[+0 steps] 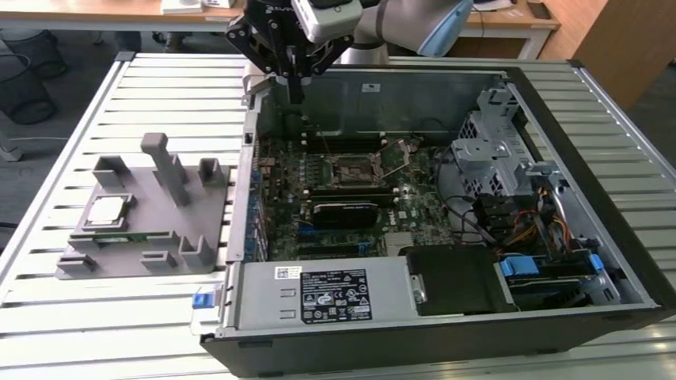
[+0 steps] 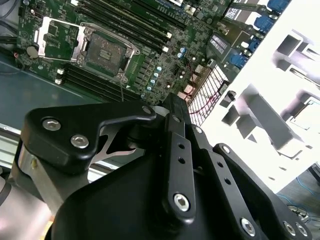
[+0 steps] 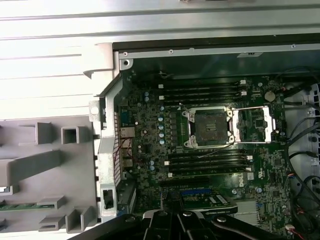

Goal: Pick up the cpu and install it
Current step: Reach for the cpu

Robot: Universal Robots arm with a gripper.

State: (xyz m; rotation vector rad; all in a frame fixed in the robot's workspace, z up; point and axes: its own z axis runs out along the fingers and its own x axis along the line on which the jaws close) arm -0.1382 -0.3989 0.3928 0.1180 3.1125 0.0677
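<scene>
pre-pick stage: gripper point(image 1: 298, 96) hangs over pc case point(image 1: 444, 336) rear edge, fingers look closed, empty. cpu point(image 1: 109, 208) sits in grey holder point(image 1: 158, 215) on table point(image 1: 95, 317), well apart. socket point(image 3: 210, 127) open, bare. pick needs fingers apart over cpu.

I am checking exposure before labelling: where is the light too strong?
In the second wrist view the grey holder is washed out white; in the first wrist view the slatted table glares; in the exterior view the cpu's top glares too.
</scene>
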